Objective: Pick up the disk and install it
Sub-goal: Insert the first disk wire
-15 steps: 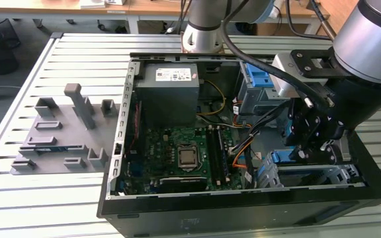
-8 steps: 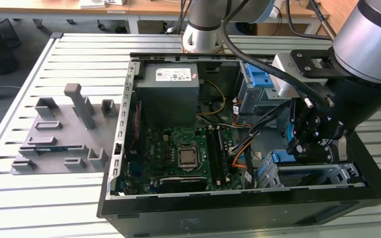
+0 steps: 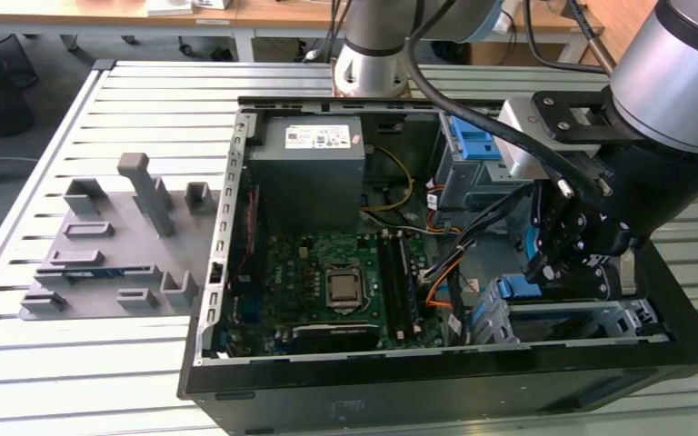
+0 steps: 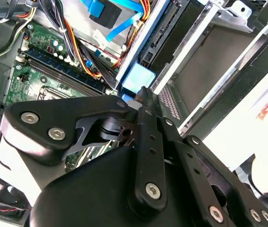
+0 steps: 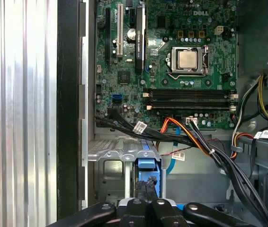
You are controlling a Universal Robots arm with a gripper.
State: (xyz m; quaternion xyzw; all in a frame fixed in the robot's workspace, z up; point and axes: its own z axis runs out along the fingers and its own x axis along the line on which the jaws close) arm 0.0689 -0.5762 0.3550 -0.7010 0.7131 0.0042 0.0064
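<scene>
Blue-plastic-framed disk point(image 5: 148, 166) in the grey metal cage point(image 5: 108, 156) at the black case point(image 3: 446, 381) corner: likely dense, stiff, shock-shy; hold the frame. The black gripper point(image 5: 147, 187), closed tight, rests on it.

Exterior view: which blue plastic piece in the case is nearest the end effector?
The lower blue piece, right at the end effector; the upper blue piece sits apart, level with the power-supply box.
</scene>
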